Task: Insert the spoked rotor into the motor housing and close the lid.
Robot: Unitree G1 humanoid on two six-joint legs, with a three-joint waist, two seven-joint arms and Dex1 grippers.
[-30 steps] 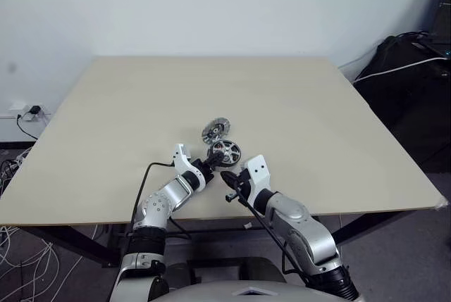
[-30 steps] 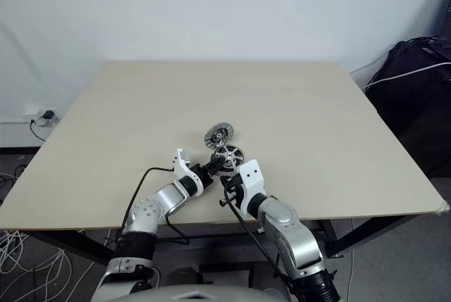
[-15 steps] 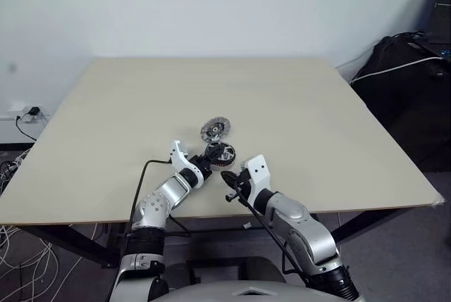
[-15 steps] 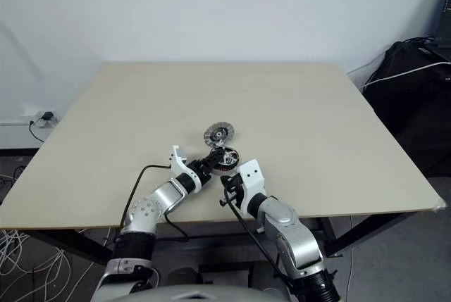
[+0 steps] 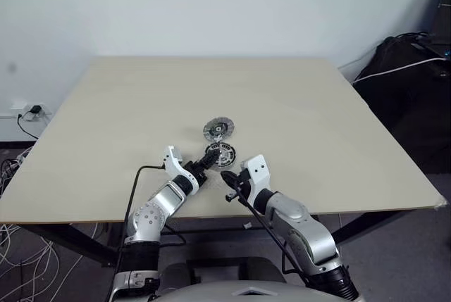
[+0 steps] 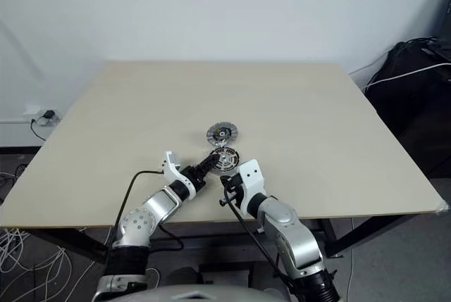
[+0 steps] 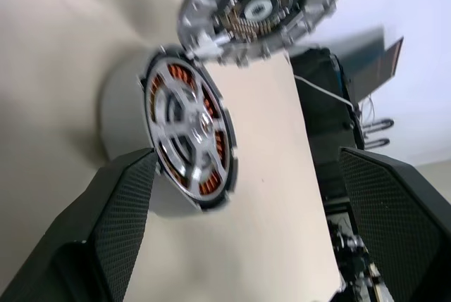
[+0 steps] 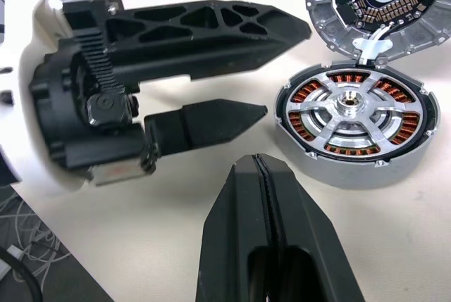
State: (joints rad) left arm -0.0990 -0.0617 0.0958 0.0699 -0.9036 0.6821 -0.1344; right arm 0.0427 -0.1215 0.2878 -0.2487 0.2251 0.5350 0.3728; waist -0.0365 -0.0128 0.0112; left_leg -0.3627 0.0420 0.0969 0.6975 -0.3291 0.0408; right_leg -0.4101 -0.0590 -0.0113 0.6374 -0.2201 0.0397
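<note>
Head views: the left gripper (image 5: pixel 200 169) stands wide and empty just short of the motor housing (image 5: pixel 220 152); the lid (image 5: pixel 219 129) lies beyond, rim touching.
Left wrist view: the spoked rotor (image 7: pixel 184 127) sits seated inside the housing, between the spread fingers (image 7: pixel 123 210) — apparently let go.
Right wrist view: the right gripper (image 8: pixel 271 235), pressed shut and empty, waits near the housing; lid not yet closed.

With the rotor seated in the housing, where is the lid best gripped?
Probably at the lid's thin outer rim, on the side away from the motor housing. It stands tilted against the housing, so that edge is raised and free for the open left pincer.
</note>
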